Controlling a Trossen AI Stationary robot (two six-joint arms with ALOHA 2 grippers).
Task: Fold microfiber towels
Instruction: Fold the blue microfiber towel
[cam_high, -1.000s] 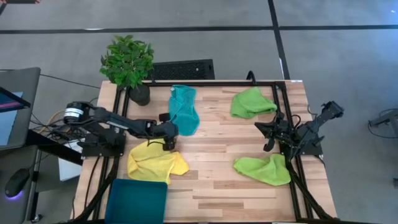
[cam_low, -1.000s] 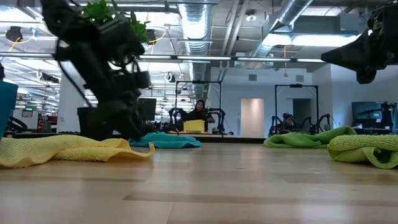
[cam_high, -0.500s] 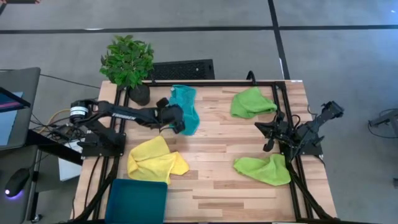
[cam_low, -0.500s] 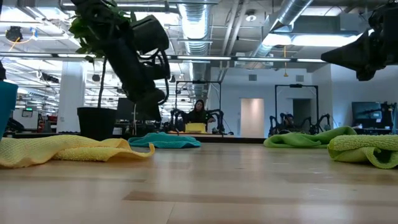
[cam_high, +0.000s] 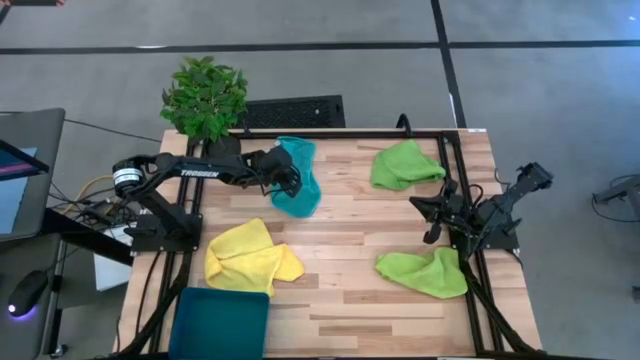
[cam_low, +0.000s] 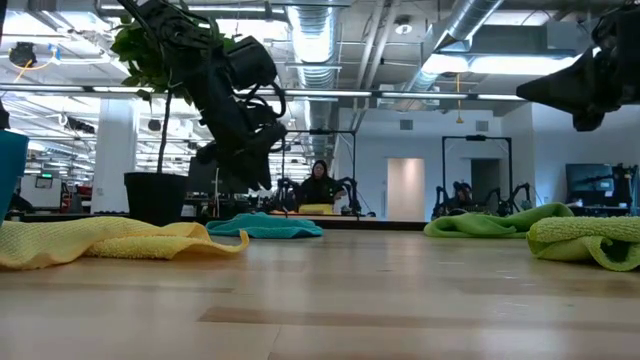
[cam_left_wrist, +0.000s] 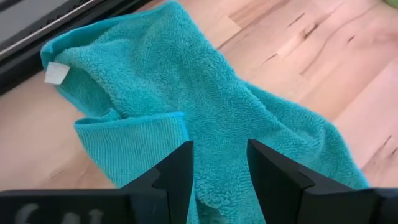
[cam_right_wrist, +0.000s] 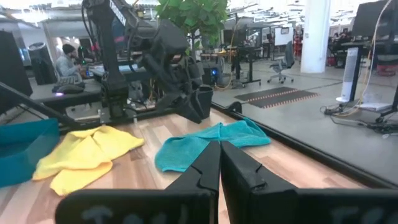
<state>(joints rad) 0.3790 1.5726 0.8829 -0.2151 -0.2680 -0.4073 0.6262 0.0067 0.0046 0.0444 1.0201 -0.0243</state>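
The teal towel (cam_high: 308, 192) lies crumpled on the table near its far edge, left of centre; it also shows in the left wrist view (cam_left_wrist: 205, 93). My left gripper (cam_high: 292, 183) hovers open above it, fingers pointing down (cam_left_wrist: 219, 167), clear of the cloth (cam_low: 265, 227). The yellow towel (cam_high: 248, 258) lies crumpled near the left front. One lime green towel (cam_high: 405, 165) lies at the far right, the other (cam_high: 425, 272) at the near right. My right gripper (cam_high: 430, 218) waits shut (cam_right_wrist: 219, 152) between the two green towels, off the table.
A dark teal tray (cam_high: 220, 322) sits at the table's near left corner. A potted plant (cam_high: 205, 100) stands at the far left corner, close behind my left arm. Bare wood lies in the middle of the table (cam_high: 350, 240). A black frame rail (cam_high: 340, 133) runs along the far edge.
My left gripper has risen from beside the yellow towel's far corner and gone toward the table's far edge; it now hangs over the teal towel. The towels lie as they did.
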